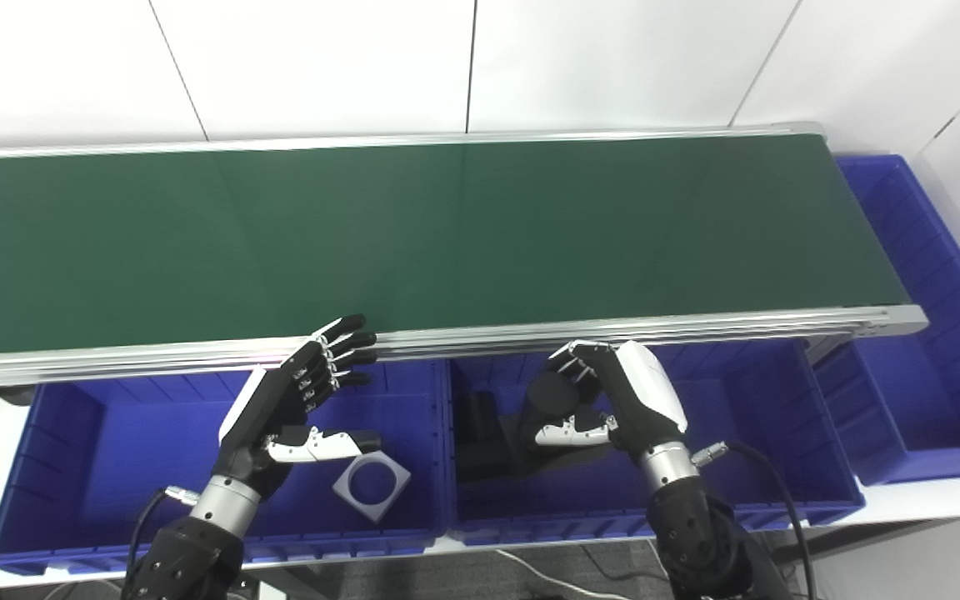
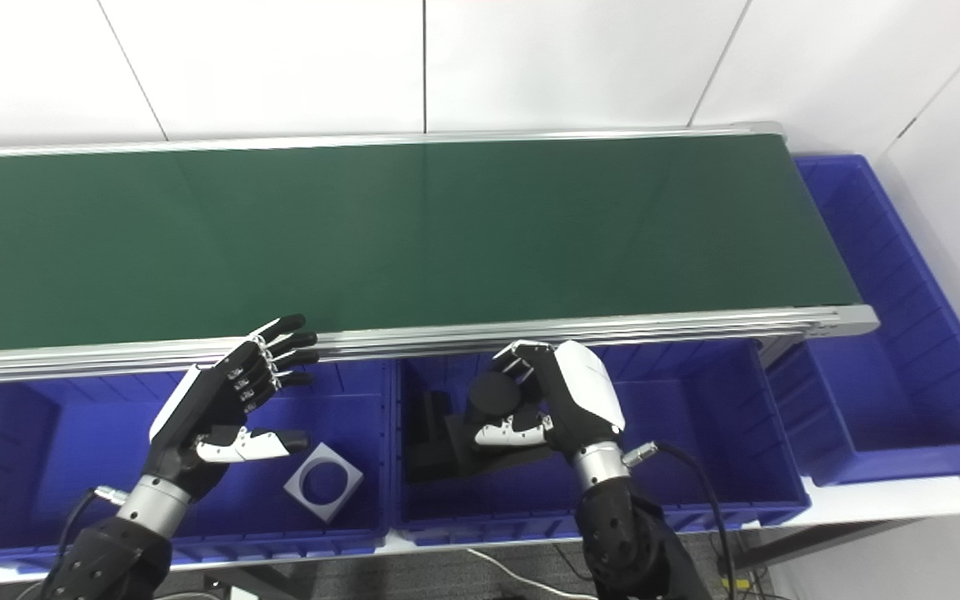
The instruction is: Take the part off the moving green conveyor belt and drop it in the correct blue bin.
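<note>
The green conveyor belt (image 1: 447, 233) has no part on it. My right hand (image 1: 617, 400) is shut on a black round part (image 1: 552, 392) and holds it over the middle blue bin (image 1: 747, 433), just below the belt's near rail. My left hand (image 1: 297, 400) is open and empty, fingers spread, above the left blue bin (image 1: 113, 425). A grey square part with a round hole (image 1: 372, 485) lies in the left bin, right of my left hand.
Black block-shaped parts (image 1: 480, 433) lie in the middle bin under my right hand. A third blue bin (image 1: 930, 358) stands at the belt's right end. The belt's aluminium near rail (image 1: 697, 327) runs just above both hands.
</note>
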`<action>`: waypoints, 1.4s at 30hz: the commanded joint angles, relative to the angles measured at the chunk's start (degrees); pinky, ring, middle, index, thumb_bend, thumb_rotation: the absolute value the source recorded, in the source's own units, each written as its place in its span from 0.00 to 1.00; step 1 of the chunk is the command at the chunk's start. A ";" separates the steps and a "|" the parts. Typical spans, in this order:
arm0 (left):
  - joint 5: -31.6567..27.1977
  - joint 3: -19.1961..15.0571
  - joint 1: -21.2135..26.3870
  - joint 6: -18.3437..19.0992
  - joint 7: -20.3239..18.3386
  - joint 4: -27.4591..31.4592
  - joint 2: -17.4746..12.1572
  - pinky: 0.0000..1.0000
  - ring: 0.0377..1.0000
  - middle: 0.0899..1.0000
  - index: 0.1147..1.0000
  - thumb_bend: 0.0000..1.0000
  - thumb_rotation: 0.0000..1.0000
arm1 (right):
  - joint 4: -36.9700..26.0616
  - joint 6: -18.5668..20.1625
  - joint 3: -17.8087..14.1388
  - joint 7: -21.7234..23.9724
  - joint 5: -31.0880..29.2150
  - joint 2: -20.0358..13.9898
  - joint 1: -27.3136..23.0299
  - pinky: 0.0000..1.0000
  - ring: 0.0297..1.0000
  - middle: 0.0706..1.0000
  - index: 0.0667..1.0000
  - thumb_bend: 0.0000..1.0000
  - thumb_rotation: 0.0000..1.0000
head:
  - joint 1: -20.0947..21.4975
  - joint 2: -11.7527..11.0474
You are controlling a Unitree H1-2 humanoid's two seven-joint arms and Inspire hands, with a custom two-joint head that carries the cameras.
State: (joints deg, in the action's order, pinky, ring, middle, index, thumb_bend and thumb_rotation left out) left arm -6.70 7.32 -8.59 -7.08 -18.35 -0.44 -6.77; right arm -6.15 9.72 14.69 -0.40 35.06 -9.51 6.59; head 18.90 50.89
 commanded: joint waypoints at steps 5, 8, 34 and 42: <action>-0.88 -0.24 0.75 -0.58 0.02 1.97 -0.12 0.73 0.79 0.81 0.85 1.00 0.20 | -1.10 -2.58 0.00 -1.41 0.02 -0.19 -0.47 0.44 0.40 0.44 0.50 0.51 0.00 | -0.15 -0.11; -1.05 -0.29 0.73 -0.30 0.07 1.93 -0.02 0.73 0.79 0.81 0.84 1.00 0.20 | -0.99 -2.94 -0.10 -1.56 -0.37 -0.19 -0.39 0.44 0.40 0.44 0.50 0.51 0.00 | -0.19 -0.14; -0.92 -0.28 0.85 -0.28 0.04 1.85 -0.07 0.73 0.80 0.81 0.85 1.00 0.20 | -8.61 8.31 4.49 15.89 3.34 -5.52 -1.78 0.73 0.79 0.82 0.85 0.97 0.56 | -0.61 -0.40; -0.50 -0.18 0.79 -0.76 0.19 1.43 0.03 0.72 0.79 0.81 0.84 1.00 0.20 | -10.00 8.52 3.46 17.12 2.75 -5.17 -1.10 0.75 0.84 0.87 0.90 0.99 0.57 | -1.36 -1.11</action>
State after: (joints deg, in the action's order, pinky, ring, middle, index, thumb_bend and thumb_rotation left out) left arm -6.70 7.31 -8.56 -6.78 -18.34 -0.47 -6.75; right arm -13.60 17.77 18.69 17.01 38.15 -14.73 5.77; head 17.58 49.75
